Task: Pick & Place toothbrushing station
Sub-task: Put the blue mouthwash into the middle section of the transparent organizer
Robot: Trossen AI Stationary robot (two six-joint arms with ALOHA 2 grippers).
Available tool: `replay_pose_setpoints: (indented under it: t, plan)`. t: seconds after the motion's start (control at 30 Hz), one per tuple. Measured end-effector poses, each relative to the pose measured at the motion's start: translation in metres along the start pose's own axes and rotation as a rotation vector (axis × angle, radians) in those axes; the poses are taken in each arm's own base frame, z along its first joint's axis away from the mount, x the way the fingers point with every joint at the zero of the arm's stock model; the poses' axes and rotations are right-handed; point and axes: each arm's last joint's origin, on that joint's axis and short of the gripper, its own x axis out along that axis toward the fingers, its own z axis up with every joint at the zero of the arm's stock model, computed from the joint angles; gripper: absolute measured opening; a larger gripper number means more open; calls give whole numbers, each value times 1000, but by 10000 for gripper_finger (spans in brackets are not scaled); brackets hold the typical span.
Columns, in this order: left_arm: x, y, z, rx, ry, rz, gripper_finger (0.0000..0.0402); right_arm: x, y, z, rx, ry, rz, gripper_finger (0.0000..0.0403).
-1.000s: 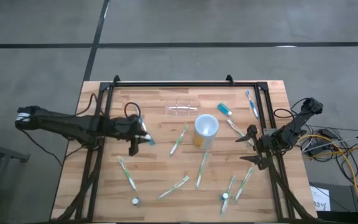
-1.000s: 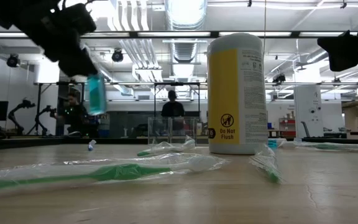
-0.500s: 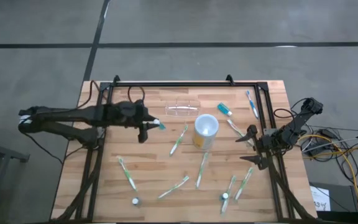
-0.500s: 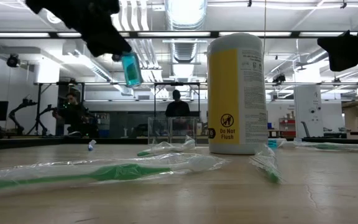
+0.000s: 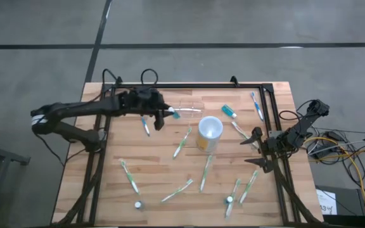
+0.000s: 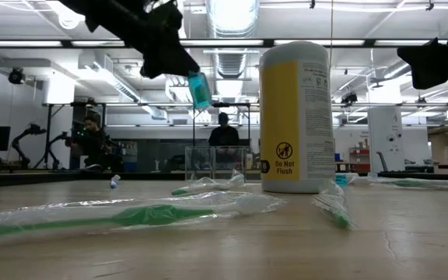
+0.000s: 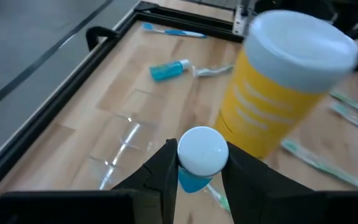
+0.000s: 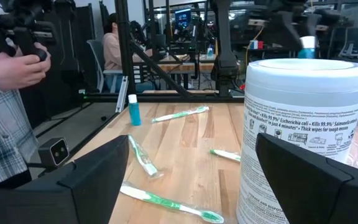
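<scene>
High view: left gripper (image 5: 167, 114) pinched on one small blue tube (image 5: 173, 114), in the air just beside the one clear toothbrushing station (image 5: 185, 110) lying near the table's far edge; one yellow cup (image 5: 209, 132), a second blue tube (image 5: 229, 111), roughly ten toothbrushes, right gripper (image 5: 256, 149) spread wide and holding nothing at the right edge. Low view: held tube (image 6: 199, 88) hangs above the station (image 6: 218, 162), cup (image 6: 299, 117) right of it. Left wrist view: fingers (image 7: 164, 169) clamp the white-capped tube (image 7: 199, 157) over the station (image 7: 124, 144); right wrist view: four toothbrushes counted, one tube standing (image 8: 133, 109)

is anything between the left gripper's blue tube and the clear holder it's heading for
Nothing visible is. The left gripper holds the small blue tube in the air just beside the clear holder, with only bare wood between them. The yellow canister stands off to the side, nearer the right gripper.
</scene>
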Motion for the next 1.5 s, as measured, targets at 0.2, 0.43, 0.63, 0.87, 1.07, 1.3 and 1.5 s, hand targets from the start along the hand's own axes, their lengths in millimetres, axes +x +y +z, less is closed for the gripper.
replay_pose_setpoints:
  t: [0.2, 0.43, 0.63, 0.87, 1.07, 1.3, 1.5]
  plan:
    - [21, 11, 10, 45, 18, 29, 108, 0, 0, 0, 0, 0, 0, 347]
    - [40, 27, 22, 41, 26, 68, 108, 0, 0, 0, 0, 0, 0, 349]
    - [57, 44, 25, -11, 50, 102, 108, 0, 0, 0, 0, 1, 0, 347]
    - [72, 56, 14, -37, 102, 110, 108, 0, 0, 0, 0, 1, -1, 349]
    - [77, 62, 9, -47, 120, 119, 108, 0, 0, 0, 0, 1, 0, 347]
    - [87, 64, 0, -60, 162, 105, 108, 0, 0, 0, 0, 1, 0, 348]
    - [97, 66, -9, -81, 200, 70, 108, 0, 0, 0, 0, 1, 0, 347]
